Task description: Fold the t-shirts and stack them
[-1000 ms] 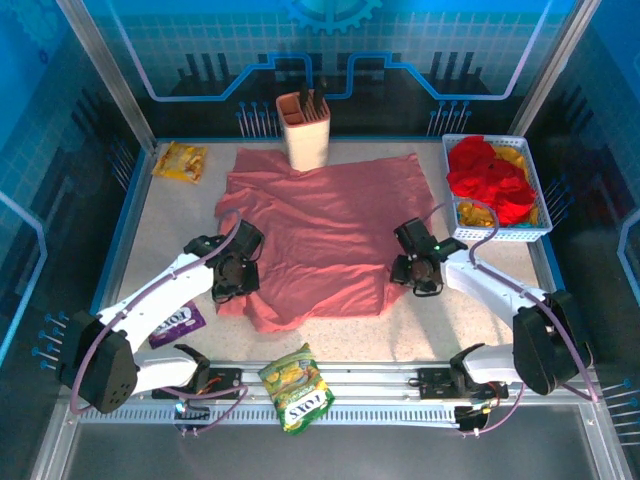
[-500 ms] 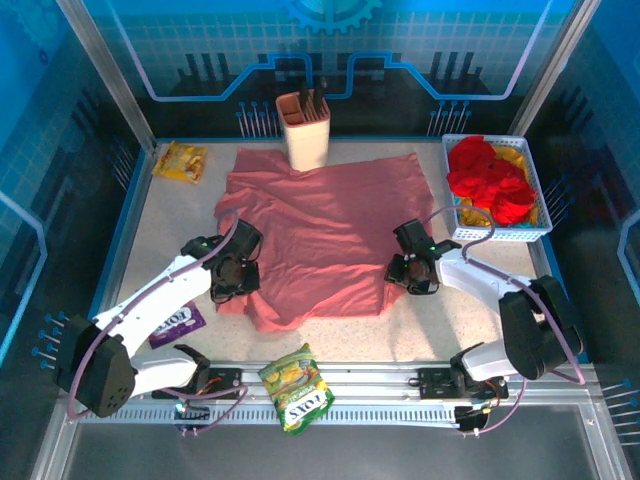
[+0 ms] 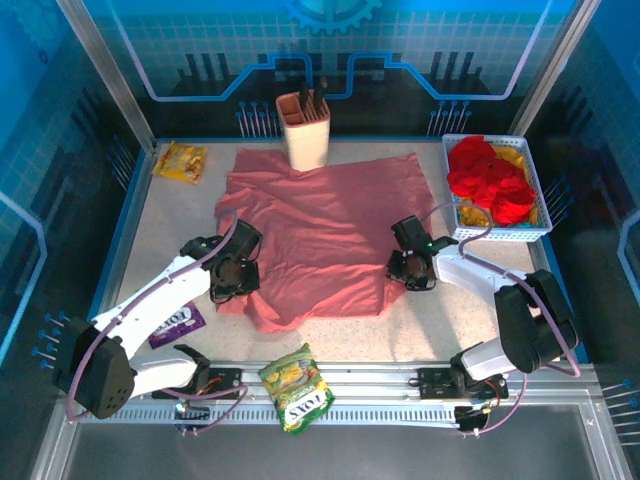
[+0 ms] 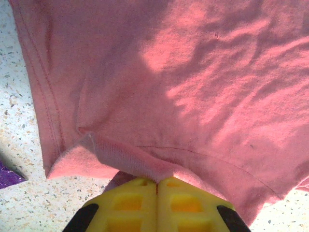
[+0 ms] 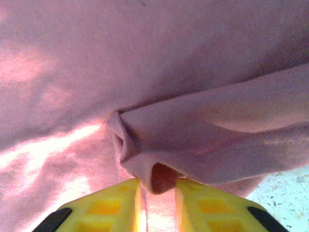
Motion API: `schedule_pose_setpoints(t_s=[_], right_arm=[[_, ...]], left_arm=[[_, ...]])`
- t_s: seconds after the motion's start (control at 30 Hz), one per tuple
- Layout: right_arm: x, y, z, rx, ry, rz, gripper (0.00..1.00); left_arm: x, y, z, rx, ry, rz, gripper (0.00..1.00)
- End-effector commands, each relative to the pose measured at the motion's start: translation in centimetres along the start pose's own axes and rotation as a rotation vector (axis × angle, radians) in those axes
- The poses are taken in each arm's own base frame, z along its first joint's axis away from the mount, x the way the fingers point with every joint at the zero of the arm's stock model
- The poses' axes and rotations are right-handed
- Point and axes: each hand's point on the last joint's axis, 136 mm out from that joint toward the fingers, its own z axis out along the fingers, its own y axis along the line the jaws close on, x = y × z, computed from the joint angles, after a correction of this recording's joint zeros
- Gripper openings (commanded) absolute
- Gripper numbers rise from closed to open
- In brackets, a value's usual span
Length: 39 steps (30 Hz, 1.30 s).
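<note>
**Top view.** The pink shirt (image 3: 320, 230) lies spread flat across the middle of the table (image 3: 170, 240). A tan holder (image 3: 303, 132) stands on its far edge. The left gripper (image 3: 237, 277) sits at the shirt's left edge, near the front corner. The right gripper (image 3: 408, 266) sits at the shirt's right edge. The red shirts (image 3: 488, 178) and a yellow shirt (image 3: 512, 155) are bunched in the white basket (image 3: 500, 236) at the far right, apart from the pink shirt. One snack packet (image 3: 180, 160) lies at the far left corner. A second packet (image 3: 297, 388) lies on the front rail, and a purple packet (image 3: 178, 322) lies beside the left arm.

**Left wrist view.** The left gripper (image 4: 157, 181) has its jaws pressed together, pinching a turned-up fold of the pink shirt (image 4: 193, 87) at the hem. Speckled table (image 4: 14, 101) shows to the left.

**Right wrist view.** The right gripper (image 5: 158, 186) has its jaws a narrow gap apart. A bunched fold of the pink shirt (image 5: 203, 140) sits between the tips. Whether the jaws clamp it cannot be told.
</note>
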Motion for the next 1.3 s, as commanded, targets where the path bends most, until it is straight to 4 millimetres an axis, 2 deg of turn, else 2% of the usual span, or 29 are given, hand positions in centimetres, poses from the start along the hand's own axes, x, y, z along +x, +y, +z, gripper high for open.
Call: schedule_pose_setpoints(t_s=[0.0, 0.33, 0.43, 0.53, 0.7, 0.93, 1.03, 1.07, 1.27], right_arm=[[-1.4, -0.3, -0.2, 0.013, -0.037, 0.03, 0.22], [-1.3, -0.6, 0.2, 0.016, -0.024, 0.034, 0.07], [-1.2, -0.4, 0.0, 0.007, -0.017, 0.024, 0.06], [-1.2, -0.1, -0.8, -0.012, -0.022, 0.0, 0.15], [-1.2, -0.2, -2.8, -0.001, -0.041, -0.088, 0.38], [-1.2, -0.8, -3.9, 0.107, -0.059, -0.252, 0.57], [-0.8, -0.6, -3.3, 0.129, -0.049, -0.323, 0.58], [-1.3, 0.3, -3.5, 0.123, -0.064, -0.347, 0.57], [-1.4, 1.0, -2.2, 0.173, -0.04, -0.459, 0.43]], left_arm=[[0.8, 0.3, 0.1, 0.008, 0.023, -0.011, 0.0], [0.9, 0.4, 0.1, 0.006, 0.025, -0.011, 0.0], [0.9, 0.5, 0.1, 0.004, 0.025, -0.011, 0.0], [0.8, 0.4, 0.0, 0.006, 0.023, -0.007, 0.0], [0.6, 0.4, -0.3, 0.001, 0.015, 0.005, 0.0], [0.5, 0.0, 0.1, 0.003, 0.029, 0.011, 0.0], [0.4, -0.1, 0.1, 0.008, 0.029, 0.01, 0.0], [0.4, -0.1, 0.0, 0.008, 0.029, 0.01, 0.0], [0.6, 0.3, -0.1, -0.001, 0.03, 0.011, 0.0]])
